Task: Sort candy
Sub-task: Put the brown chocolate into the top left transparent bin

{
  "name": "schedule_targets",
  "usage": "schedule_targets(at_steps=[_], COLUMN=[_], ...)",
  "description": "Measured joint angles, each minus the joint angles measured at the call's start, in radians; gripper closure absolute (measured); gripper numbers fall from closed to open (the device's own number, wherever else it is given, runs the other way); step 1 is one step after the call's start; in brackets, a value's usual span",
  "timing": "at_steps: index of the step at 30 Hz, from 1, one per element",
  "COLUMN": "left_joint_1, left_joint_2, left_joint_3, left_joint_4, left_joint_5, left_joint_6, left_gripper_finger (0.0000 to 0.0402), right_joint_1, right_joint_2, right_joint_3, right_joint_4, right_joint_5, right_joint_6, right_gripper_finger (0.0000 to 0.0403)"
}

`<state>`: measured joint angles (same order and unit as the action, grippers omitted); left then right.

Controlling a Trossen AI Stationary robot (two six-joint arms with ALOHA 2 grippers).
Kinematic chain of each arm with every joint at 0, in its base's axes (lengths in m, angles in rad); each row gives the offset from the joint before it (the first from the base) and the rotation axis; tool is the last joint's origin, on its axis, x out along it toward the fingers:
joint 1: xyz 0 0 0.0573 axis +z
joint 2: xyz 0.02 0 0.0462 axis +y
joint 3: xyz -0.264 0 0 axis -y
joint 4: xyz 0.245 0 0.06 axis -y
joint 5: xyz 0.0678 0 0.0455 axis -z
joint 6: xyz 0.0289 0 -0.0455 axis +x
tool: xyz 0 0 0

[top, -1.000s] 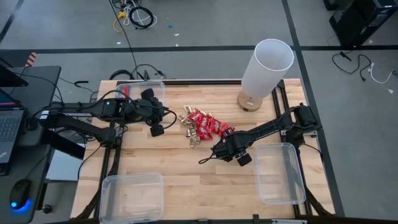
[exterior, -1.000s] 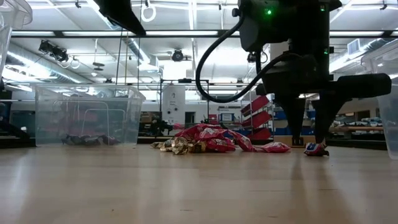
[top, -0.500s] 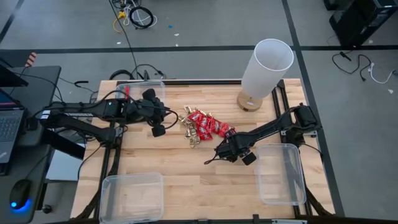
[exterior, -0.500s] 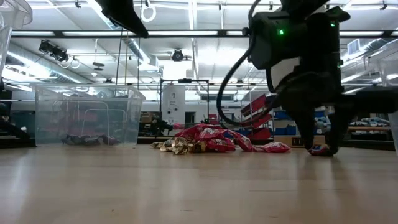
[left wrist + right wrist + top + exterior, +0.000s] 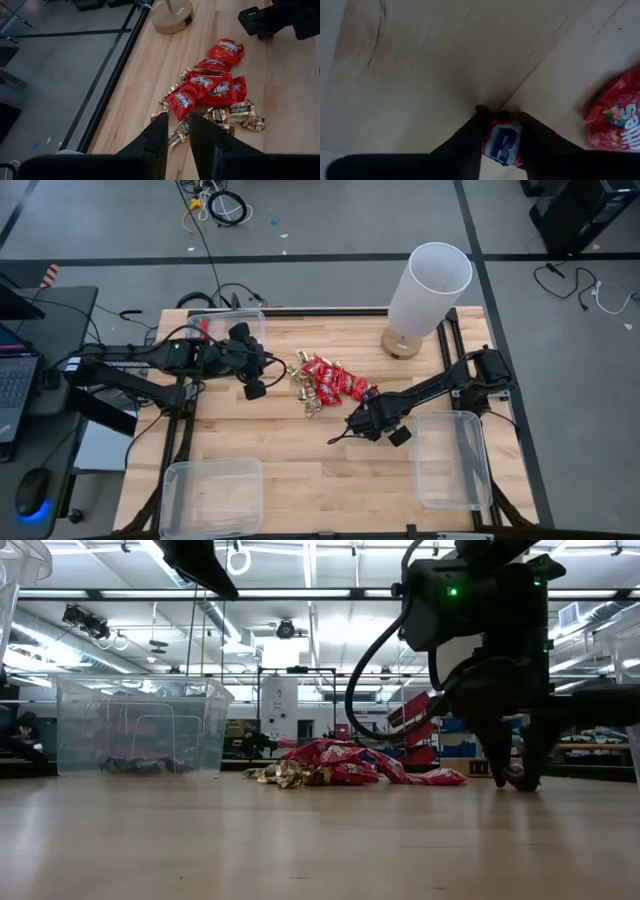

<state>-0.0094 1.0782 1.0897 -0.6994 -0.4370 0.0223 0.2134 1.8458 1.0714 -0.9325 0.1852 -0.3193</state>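
Observation:
The candy lies in a loose pile (image 5: 325,383) at the table's middle: red packets (image 5: 212,87) with gold pieces mostly at its left side. One small red wrapped piece with a blue-and-white label (image 5: 502,142) lies apart on the wood, to the right of the pile. My right gripper (image 5: 368,418) stands over it, pointing down, shut on it. My left gripper (image 5: 252,390) hangs above the table left of the pile. Its fingers (image 5: 157,135) are a narrow gap apart with nothing between them. My right gripper pinches the small red piece by its two opposite sides (image 5: 490,142) between its two fingers, which come from above and point down. In the low view the piece (image 5: 516,778) sits at the fingertips, low at the table top.
A clear bin (image 5: 222,328) with a few dark pieces (image 5: 140,764) in it stands at the far left. Two more clear bins stand at the near left (image 5: 212,495) and near right (image 5: 448,458). A tall white cylinder on a wooden base (image 5: 430,285) stands at the far right.
My right gripper has sunk to the table top, shifted slightly toward the table's right edge, and drawn its fingers in onto the lone red piece, which stays where it lay.

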Motion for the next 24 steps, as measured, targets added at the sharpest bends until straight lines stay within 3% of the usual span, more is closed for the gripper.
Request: schedule_targets(at_steps=[9,15,24], left_joint_1=[0.0,0.0,-0.012], left_joint_2=[0.0,0.0,0.027], left_joint_3=[0.0,0.0,0.0], left_joint_4=[0.03,0.049,0.096], left_joint_5=[0.0,0.039,0.122], left_joint_6=[0.001,0.026,0.033], left_gripper_finger=[0.0324,0.0324,0.0324], right_joint_1=[-0.003,-0.002,-0.002], right_joint_2=[0.003,-0.027,-0.134], right_joint_3=[0.07,0.122,0.124], right_joint_4=[0.065,0.179,0.529], right_joint_5=[0.01,0.008,0.009], right_joint_6=[0.065,0.132,0.17], right_gripper_finger=[0.0389,0.0396,0.0398])
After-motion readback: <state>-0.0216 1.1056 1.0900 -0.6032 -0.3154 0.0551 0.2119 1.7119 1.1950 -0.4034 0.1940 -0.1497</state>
